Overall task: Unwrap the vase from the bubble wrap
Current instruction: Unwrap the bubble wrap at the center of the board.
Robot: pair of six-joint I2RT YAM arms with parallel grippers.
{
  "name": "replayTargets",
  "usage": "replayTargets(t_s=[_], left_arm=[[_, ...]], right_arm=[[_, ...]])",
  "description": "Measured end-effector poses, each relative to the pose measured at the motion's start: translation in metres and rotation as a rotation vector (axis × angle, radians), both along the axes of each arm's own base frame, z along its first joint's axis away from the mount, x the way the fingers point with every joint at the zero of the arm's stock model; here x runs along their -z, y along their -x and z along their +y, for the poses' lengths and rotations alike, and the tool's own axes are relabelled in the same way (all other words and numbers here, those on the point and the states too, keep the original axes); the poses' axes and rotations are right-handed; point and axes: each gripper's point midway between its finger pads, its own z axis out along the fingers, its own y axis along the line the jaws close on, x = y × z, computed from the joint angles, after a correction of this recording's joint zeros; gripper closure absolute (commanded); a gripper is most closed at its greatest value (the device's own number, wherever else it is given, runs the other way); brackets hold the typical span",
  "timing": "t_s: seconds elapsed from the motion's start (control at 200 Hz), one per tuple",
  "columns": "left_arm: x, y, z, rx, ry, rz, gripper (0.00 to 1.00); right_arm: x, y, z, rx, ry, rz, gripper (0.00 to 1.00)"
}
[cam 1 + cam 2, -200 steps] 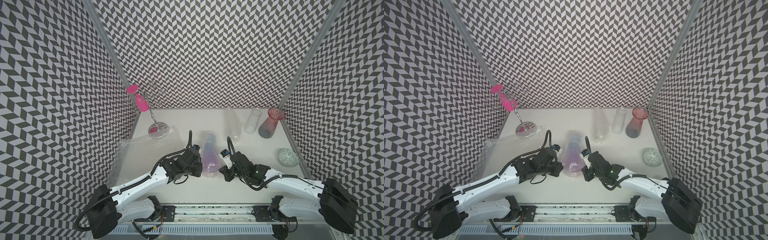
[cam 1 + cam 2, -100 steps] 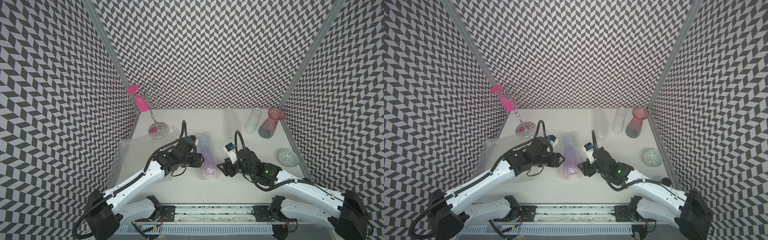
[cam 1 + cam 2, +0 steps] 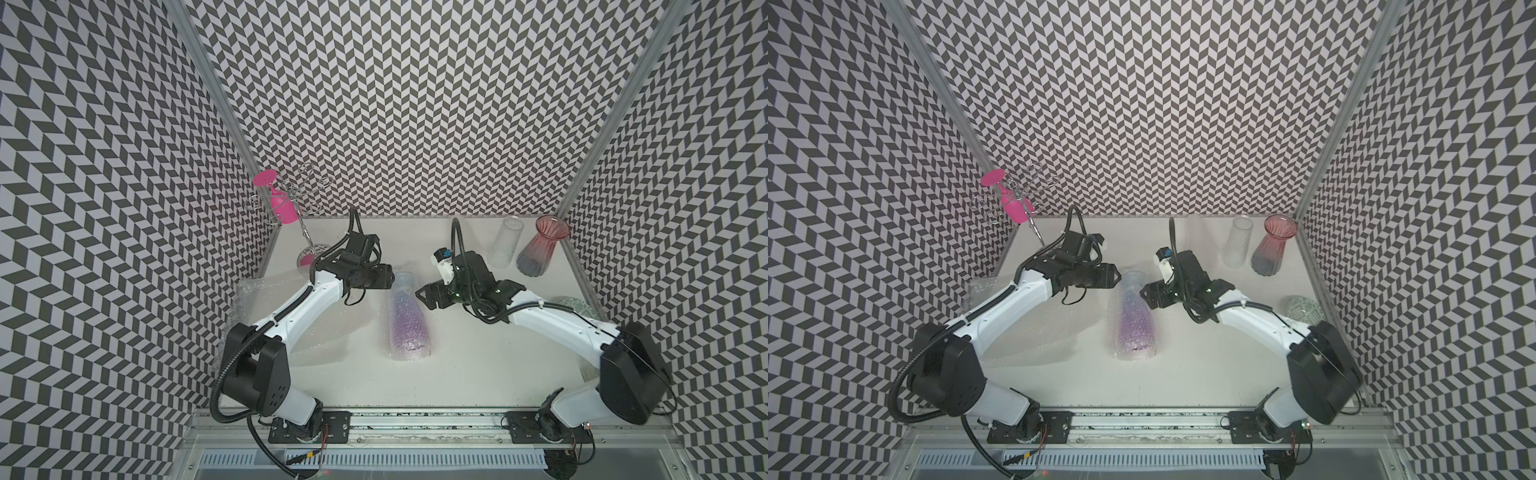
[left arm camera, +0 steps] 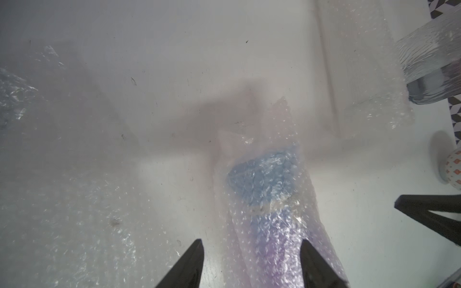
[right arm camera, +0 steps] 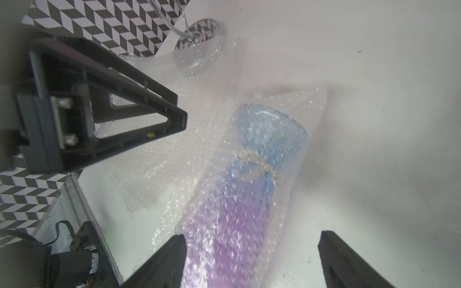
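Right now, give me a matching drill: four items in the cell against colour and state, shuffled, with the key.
Items
1. wrapped vase
2. ribbed vase
3. goblet
4. tumbler

States
A. pink, hanging upside down on the wire rack
B. clear, upright at the back
C. blue to purple, lying in bubble wrap
D. red, upright at the back

Pairs: 1-C, 2-D, 3-A, 4-B

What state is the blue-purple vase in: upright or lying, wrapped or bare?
Lying on its side, wrapped: the vase stretches flat along the table, and bubble wrap covers its blue neck and purple body.
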Motion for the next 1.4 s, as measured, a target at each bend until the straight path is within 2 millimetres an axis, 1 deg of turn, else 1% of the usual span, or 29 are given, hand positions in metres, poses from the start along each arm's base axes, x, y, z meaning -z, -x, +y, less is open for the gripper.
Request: replayTargets(t_s=[0.08,0.185,0.315,0.38,0.451,0.541,0.616,0.686,0.806,0.876,0.941,1.086,1.131,1.216,1.277,1.322,1.402], left_arm=[[0.010,-0.006,0.005,-0.003,-0.001,0.015,0.39],[0.015,-0.013,0.014,-0.015,0.019,0.017,0.39],[0.016,-0.021,0.020,-0.013,0.039,0.006,0.40],[0.020,-0.023,0.018,0.003,0.047,0.010,0.40],[0.027,-0.023,0.014,0.022,0.055,0.024,0.40],[0.035,-0.023,0.010,0.041,0.063,0.039,0.40],[0.038,-0.022,0.008,0.056,0.069,0.045,0.40],[0.037,-0.022,0.006,0.069,0.075,0.042,0.41],[0.039,-0.022,0.004,0.086,0.081,0.041,0.48],[0.045,-0.022,0.002,0.095,0.079,0.054,0.51],[0.052,-0.021,0.001,0.105,0.075,0.068,0.52],[0.064,-0.021,0.000,0.109,0.067,0.094,0.57],[0.065,-0.021,-0.001,0.110,0.066,0.094,0.61],[0.067,-0.023,-0.001,0.103,0.068,0.097,0.75],[0.069,-0.025,-0.001,0.107,0.065,0.091,0.81],[0.070,-0.025,-0.001,0.105,0.064,0.092,0.84],[0.070,-0.026,-0.001,0.104,0.062,0.089,0.85]], right_arm=[[0.014,-0.007,0.012,-0.029,-0.001,0.039,0.14],[0.031,-0.011,0.022,-0.054,0.010,0.085,0.14],[0.039,-0.023,0.031,-0.053,0.028,0.103,0.15],[0.042,-0.030,0.035,-0.051,0.034,0.104,0.16],[0.047,-0.036,0.038,-0.049,0.048,0.110,0.18],[0.056,-0.039,0.038,-0.044,0.068,0.123,0.25],[0.062,-0.039,0.035,-0.041,0.082,0.137,0.30],[0.062,-0.040,0.034,-0.040,0.081,0.139,0.35],[0.062,-0.040,0.033,-0.042,0.078,0.141,0.43],[0.061,-0.040,0.034,-0.048,0.072,0.139,0.51],[0.059,-0.041,0.035,-0.049,0.063,0.138,0.58],[0.058,-0.041,0.036,-0.054,0.063,0.130,0.63],[0.058,-0.040,0.035,-0.055,0.062,0.128,0.66],[0.058,-0.041,0.035,-0.056,0.058,0.120,0.72],[0.057,-0.041,0.034,-0.054,0.054,0.115,0.77],[0.056,-0.042,0.034,-0.053,0.050,0.109,0.79],[0.057,-0.042,0.033,-0.053,0.051,0.101,0.82]])
